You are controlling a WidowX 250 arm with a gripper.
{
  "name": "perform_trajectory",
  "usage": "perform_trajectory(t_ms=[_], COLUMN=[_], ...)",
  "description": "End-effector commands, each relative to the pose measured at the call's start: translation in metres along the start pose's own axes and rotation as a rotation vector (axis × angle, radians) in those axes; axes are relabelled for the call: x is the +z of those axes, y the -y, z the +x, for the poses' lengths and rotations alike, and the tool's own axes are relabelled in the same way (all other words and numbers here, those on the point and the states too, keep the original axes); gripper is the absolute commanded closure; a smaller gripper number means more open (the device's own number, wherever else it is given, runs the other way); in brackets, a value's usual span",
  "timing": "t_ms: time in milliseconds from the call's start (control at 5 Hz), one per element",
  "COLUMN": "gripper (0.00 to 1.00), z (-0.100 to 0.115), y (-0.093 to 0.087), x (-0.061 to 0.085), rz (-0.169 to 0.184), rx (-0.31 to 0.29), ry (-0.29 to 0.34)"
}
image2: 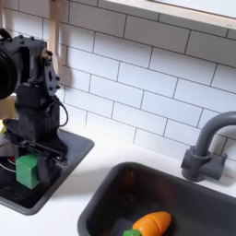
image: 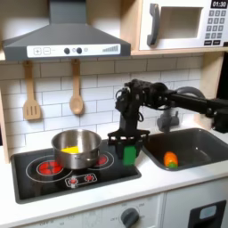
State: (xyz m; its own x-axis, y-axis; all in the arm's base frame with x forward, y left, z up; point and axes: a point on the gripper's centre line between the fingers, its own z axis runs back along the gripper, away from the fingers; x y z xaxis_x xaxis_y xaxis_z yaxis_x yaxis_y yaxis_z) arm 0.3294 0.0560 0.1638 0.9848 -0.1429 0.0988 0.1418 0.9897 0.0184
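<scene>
— Where's the green block?

— At the stove's right edge, standing upright, long axis vertical; the claw is clenched on its top in both exterior views.

— And around it?

— A steel pot to the first exterior view's left; an orange carrot in the sink, well apart; the faucet behind.
</scene>
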Motion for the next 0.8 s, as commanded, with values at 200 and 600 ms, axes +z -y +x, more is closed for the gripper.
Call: perform_trajectory(t_ms=[200, 600], gripper=[1.00, 1.00], z=[-0.0008, -0.0065], y=[-0.0010, -0.0053], x=[-0.0066, -0.0128], rz=[-0.007, -0.009], rx=[0.044, 0.084], ry=[-0.027, -0.055])
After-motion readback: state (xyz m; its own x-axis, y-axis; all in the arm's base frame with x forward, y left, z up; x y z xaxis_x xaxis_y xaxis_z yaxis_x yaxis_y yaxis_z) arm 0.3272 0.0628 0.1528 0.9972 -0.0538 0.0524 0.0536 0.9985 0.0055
